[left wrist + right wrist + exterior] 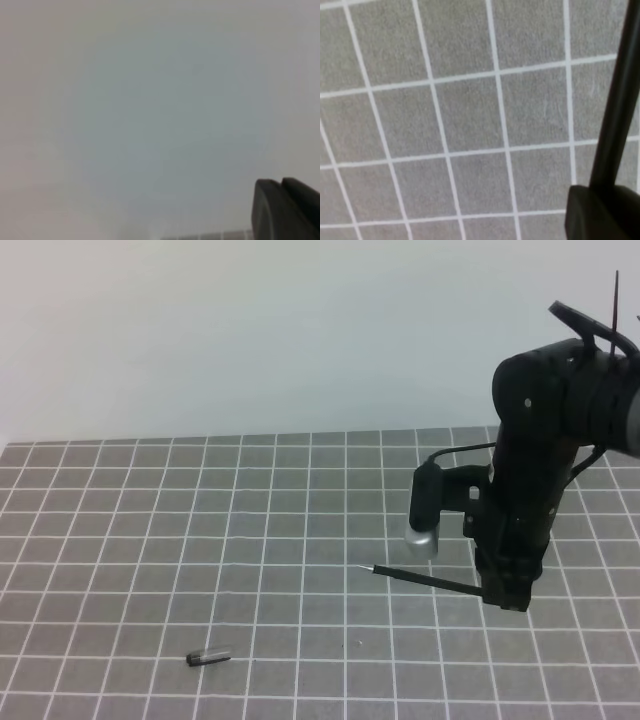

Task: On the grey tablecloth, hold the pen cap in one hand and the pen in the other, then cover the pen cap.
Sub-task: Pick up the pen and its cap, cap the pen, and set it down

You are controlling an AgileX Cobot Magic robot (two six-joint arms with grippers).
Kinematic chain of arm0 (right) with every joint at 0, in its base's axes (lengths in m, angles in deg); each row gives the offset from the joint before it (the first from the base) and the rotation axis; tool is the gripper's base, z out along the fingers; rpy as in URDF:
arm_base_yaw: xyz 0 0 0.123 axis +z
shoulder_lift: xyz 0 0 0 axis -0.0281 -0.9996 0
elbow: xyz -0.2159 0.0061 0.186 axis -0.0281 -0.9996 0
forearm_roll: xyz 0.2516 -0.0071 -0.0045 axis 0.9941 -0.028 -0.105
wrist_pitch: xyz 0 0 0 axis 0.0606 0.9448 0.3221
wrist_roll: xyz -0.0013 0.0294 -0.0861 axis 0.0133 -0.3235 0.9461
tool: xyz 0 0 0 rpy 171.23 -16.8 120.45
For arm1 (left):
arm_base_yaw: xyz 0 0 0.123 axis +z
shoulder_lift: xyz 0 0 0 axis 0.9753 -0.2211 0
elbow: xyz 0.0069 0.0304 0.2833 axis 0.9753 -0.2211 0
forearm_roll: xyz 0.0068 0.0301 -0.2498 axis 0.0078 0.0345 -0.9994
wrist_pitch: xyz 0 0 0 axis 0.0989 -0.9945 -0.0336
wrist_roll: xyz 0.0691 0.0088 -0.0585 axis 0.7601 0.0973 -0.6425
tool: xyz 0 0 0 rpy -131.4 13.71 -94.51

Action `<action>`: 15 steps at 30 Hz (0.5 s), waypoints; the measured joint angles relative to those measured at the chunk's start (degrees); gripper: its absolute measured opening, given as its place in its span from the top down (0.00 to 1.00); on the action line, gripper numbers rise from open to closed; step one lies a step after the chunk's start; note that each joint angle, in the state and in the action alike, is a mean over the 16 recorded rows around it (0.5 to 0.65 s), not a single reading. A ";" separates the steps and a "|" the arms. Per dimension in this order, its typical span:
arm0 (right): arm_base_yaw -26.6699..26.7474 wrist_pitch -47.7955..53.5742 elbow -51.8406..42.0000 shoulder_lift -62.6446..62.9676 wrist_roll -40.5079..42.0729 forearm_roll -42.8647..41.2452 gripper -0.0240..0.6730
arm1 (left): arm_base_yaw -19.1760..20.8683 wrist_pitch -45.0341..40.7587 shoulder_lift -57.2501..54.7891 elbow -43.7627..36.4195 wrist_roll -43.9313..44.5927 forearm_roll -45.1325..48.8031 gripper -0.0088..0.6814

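The grey tablecloth (150, 540) with its white grid covers the table. The pen cap (208, 658), short and dark, lies alone on it near the front left. The pen (425, 581) is thin and black and sticks out leftward from my right gripper (502, 596), its silvery tip (363, 567) pointing left. That gripper is shut on the pen's back end. In the right wrist view the pen (619, 100) runs up from a dark finger (600, 212) over the cloth (470, 125). My left gripper (281, 186) shows only in its own wrist view, with fingers together and holding nothing.
The right arm (545, 440) with its wrist camera (428, 510) rises over the right side of the cloth. A plain pale wall (250, 330) stands behind the cloth's far edge. The left wrist view faces that blank wall, with a strip of cloth (210, 236) at the bottom.
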 joint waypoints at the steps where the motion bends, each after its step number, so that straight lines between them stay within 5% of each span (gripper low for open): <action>1: 0.00 0.13 0.29 0.00 -0.12 0.55 0.97 | 0.00 -2.58 -0.46 1.23 0.41 -0.34 0.99; 15: 0.01 4.50 0.81 0.14 -2.31 3.02 0.97 | -0.18 -43.66 -22.87 22.58 16.97 -18.84 0.99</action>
